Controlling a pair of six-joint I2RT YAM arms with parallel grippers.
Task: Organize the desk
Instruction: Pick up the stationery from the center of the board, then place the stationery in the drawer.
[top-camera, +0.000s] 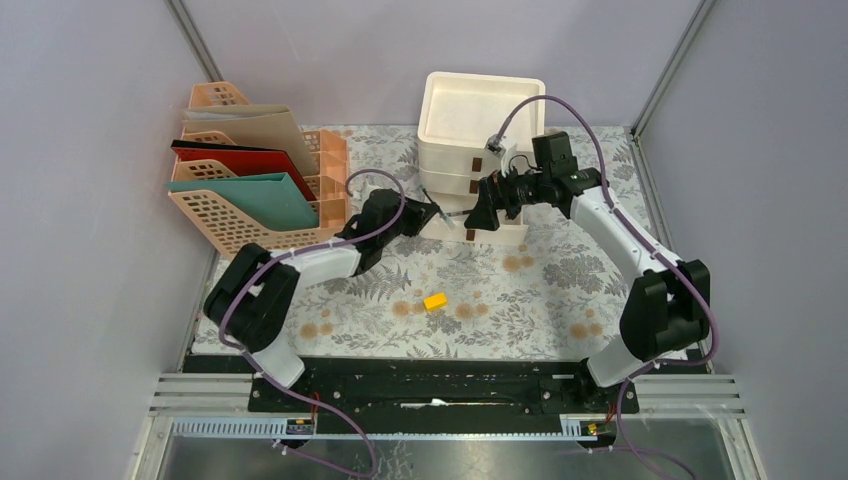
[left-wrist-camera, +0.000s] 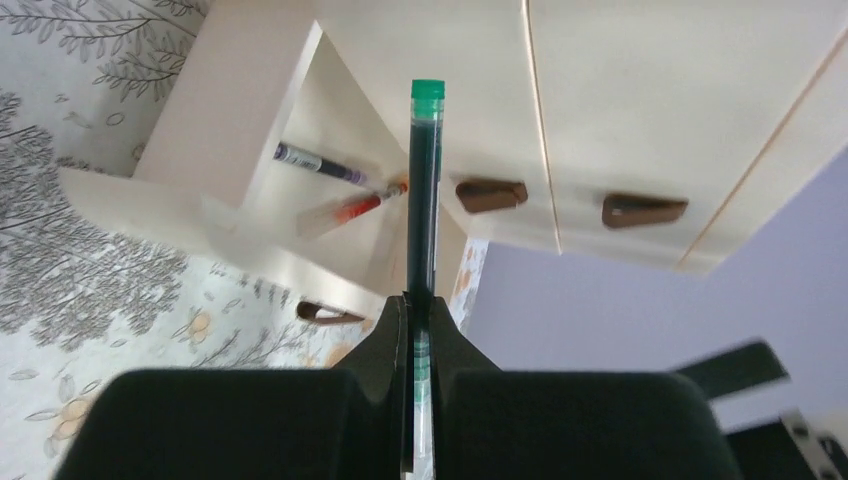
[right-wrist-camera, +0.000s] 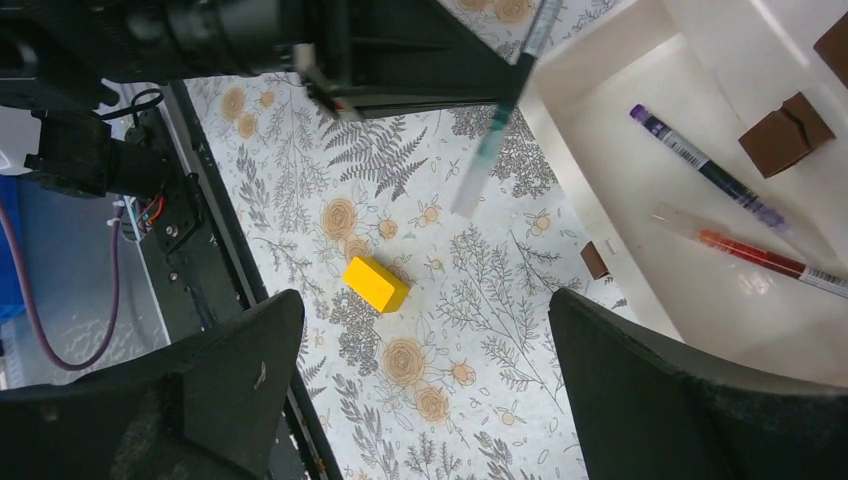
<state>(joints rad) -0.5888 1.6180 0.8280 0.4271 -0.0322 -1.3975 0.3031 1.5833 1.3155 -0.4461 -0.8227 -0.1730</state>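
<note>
Top external shows the fern-printed cloth counter (top-camera: 560, 290) spread beneath both arms. Left pincer (left-wrist-camera: 420, 318) grips a slim green-capped pen (left-wrist-camera: 425, 200) over the left end of the cream open drawer (right-wrist-camera: 620, 190); best kept within the rim for release. Right pincer (right-wrist-camera: 425, 310) gapes wide, empty.

No legible writing; print on the purple pen (right-wrist-camera: 708, 170) is too small.

Top view: fixed high behind the arm bases (top-camera: 270, 360), looking down over the whole counter (top-camera: 560, 300). Left wrist view: low and close, facing the drawer unit (left-wrist-camera: 650, 100) along a green pen (left-wrist-camera: 425, 200). Right wrist view: above, looking down on a yellow block (right-wrist-camera: 375, 283) and open drawer (right-wrist-camera: 610, 190). Pen and drawer appear in all three.
</note>
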